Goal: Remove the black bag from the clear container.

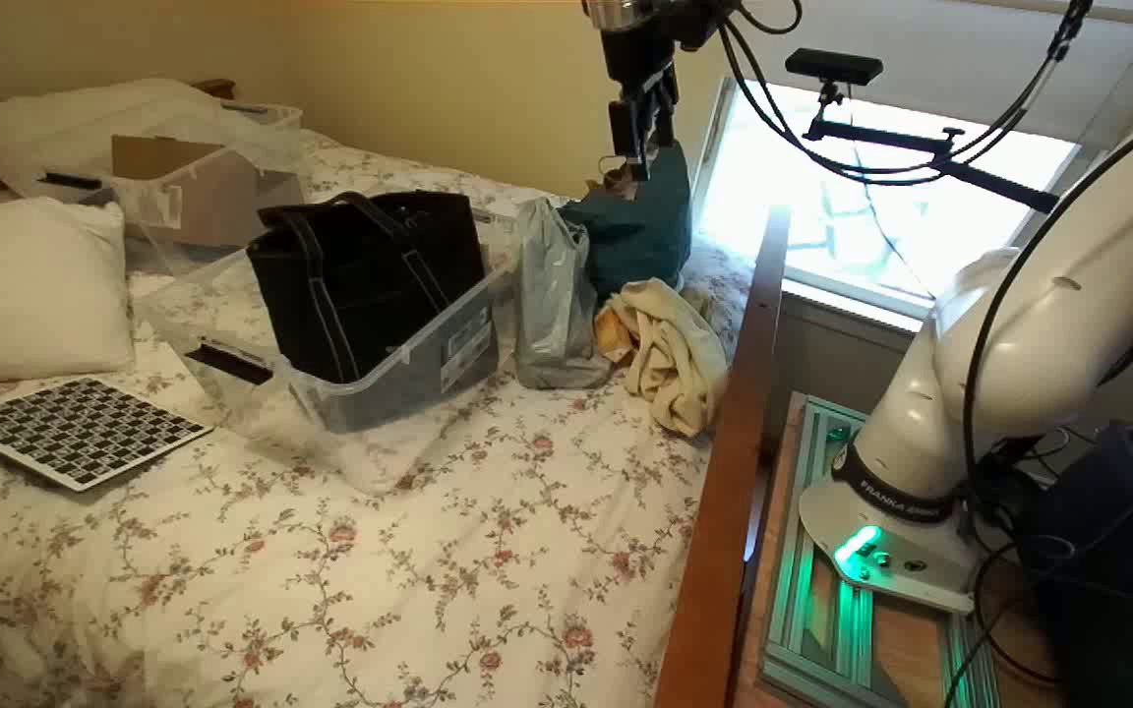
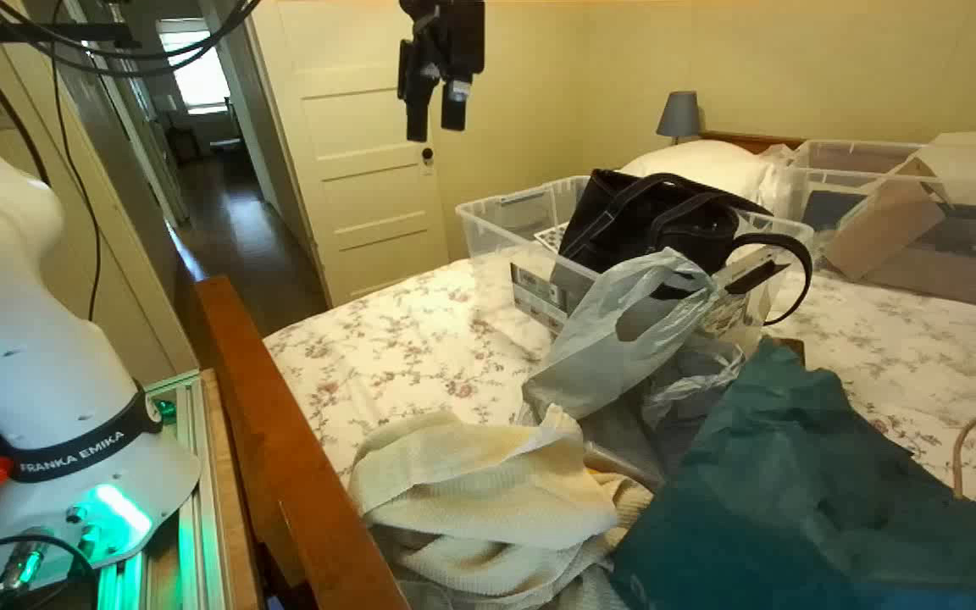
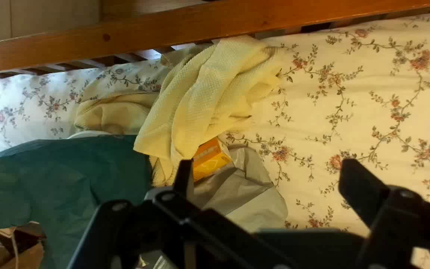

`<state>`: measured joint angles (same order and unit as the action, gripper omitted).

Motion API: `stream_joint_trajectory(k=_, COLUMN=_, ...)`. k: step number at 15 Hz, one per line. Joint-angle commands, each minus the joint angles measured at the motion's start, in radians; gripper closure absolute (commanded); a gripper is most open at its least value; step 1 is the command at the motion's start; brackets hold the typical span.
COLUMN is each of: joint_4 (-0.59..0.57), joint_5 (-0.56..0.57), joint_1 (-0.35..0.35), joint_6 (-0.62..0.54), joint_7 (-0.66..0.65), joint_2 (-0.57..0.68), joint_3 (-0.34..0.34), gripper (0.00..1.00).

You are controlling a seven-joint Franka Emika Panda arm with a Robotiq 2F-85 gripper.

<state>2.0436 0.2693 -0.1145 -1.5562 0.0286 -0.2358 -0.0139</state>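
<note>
Pincer [image 3: 266,172] gapes, blk bag [image 1: 378,285] in clr bin [image 1: 370,398].

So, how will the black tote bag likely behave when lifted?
The black tote bag probably bends, looking like stitched fabric, but may keep some shape, since it sticks up out of the clear plastic bin. A strap could swing, since it loops loosely.

On floral-sheeted bed [image 1: 488,590]: clear container [image 1: 385,390], pillow [image 1: 26,290], checkered board [image 1: 75,433], plastic bag [image 1: 552,315], cream cloth [image 1: 670,359], teal cloth [image 1: 640,236].
</note>
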Motion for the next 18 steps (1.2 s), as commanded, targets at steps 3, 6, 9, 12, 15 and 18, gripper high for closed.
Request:
stream_joint_trajectory(k=3, joint_4=-0.003, joint_5=0.003, joint_1=0.02, joint_6=0.004, joint_7=-0.003, joint_2=0.001, joint_3=-0.017, gripper=0.0)
stream_joint_trajectory(k=6, joint_4=-0.003, joint_5=0.003, joint_1=0.02, joint_6=0.004, joint_7=-0.003, joint_2=0.001, joint_3=-0.017, gripper=0.0)
stream_joint_trajectory(k=9, joint_4=-0.053, joint_5=0.016, joint_1=0.034, joint_6=-0.07, joint_7=0.034, joint_2=0.094, joint_3=-0.014, gripper=0.0)
stream_joint_trajectory(k=12, joint_4=-0.101, joint_5=0.0, joint_1=0.05, joint_6=-0.238, joint_7=0.133, joint_2=0.181, joint_3=-0.019, gripper=0.0)
stream_joint_trajectory(k=15, joint_4=-0.16, joint_5=-0.003, joint_1=0.044, joint_6=-0.429, joint_7=0.197, joint_2=0.278, joint_3=-0.026, gripper=0.0)
stream_joint_trajectory(k=18, joint_4=-0.242, joint_5=-0.055, joint_1=0.029, joint_6=-0.553, joint_7=0.287, joint_2=0.388, joint_3=-0.037, gripper=0.0)
